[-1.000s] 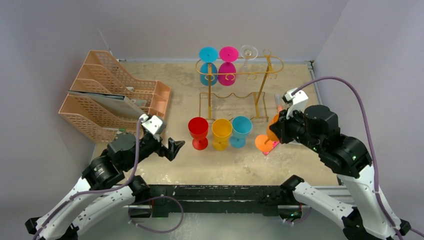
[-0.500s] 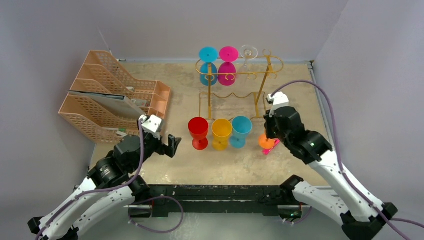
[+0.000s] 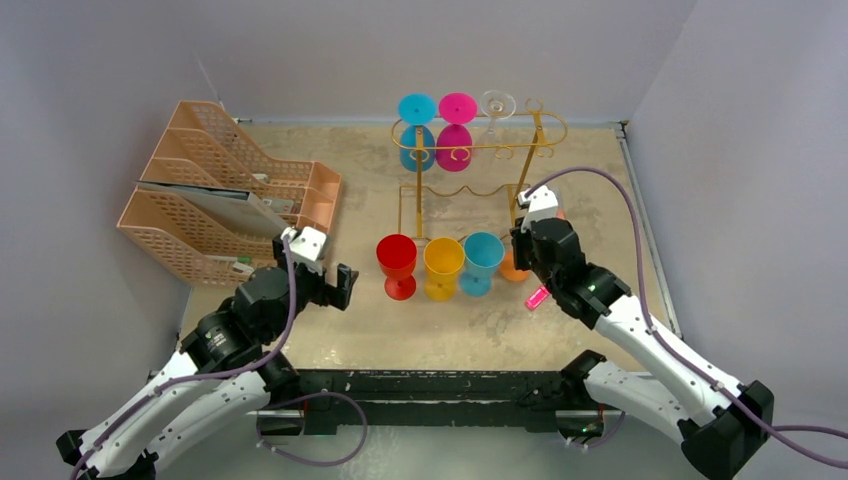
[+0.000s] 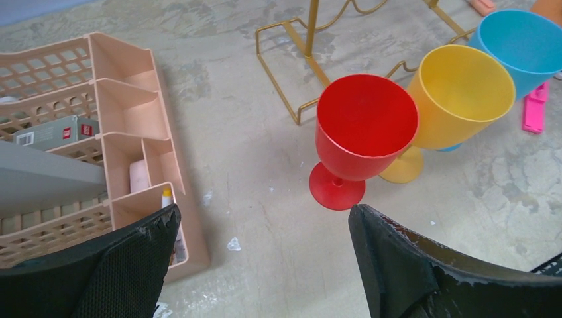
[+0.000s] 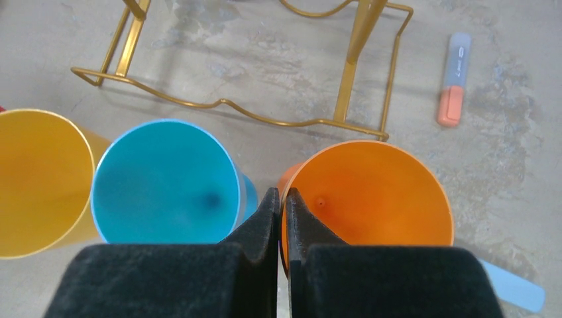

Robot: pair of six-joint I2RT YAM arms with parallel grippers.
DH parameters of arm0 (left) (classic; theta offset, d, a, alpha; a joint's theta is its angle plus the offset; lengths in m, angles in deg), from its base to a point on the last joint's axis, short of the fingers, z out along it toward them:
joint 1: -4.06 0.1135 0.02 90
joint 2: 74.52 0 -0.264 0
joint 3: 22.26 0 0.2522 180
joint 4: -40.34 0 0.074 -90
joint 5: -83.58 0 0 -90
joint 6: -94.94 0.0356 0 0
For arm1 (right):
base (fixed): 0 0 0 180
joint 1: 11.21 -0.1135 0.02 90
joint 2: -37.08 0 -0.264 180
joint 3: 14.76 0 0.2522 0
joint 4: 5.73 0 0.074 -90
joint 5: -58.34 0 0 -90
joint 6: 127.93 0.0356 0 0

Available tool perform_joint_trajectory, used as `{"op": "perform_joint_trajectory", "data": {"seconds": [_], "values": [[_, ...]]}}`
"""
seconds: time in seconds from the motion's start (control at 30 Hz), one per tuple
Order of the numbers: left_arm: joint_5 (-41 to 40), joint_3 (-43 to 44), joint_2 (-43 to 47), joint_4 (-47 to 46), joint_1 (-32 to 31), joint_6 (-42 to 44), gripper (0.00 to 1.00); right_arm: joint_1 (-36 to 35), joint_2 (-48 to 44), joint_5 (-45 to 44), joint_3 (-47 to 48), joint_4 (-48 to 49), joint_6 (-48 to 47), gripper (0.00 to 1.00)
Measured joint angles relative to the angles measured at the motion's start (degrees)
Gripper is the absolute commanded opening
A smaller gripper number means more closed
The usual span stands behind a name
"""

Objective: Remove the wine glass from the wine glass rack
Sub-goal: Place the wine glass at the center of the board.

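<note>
Orange glass (image 5: pixel 374 199) carried left, rim between jaws

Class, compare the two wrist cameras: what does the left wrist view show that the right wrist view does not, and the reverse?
Only left wrist: the red glass, the peach file tray and the left fingers, wide apart. Only right wrist: the right fingers shut on the rim of the orange glass. Both: the yellow glass, the blue glass and the base of the gold rack.
</note>
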Motion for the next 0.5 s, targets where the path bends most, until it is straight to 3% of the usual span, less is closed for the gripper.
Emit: {"op": "perform_joint_trajectory", "data": {"seconds": [0.5], "values": [[-2.93, 1.62, -3.67, 3.91, 0.00, -0.07, 0.95, 0.00, 6.78, -0.17, -0.37, 2.21, -2.47, 0.00]]}}
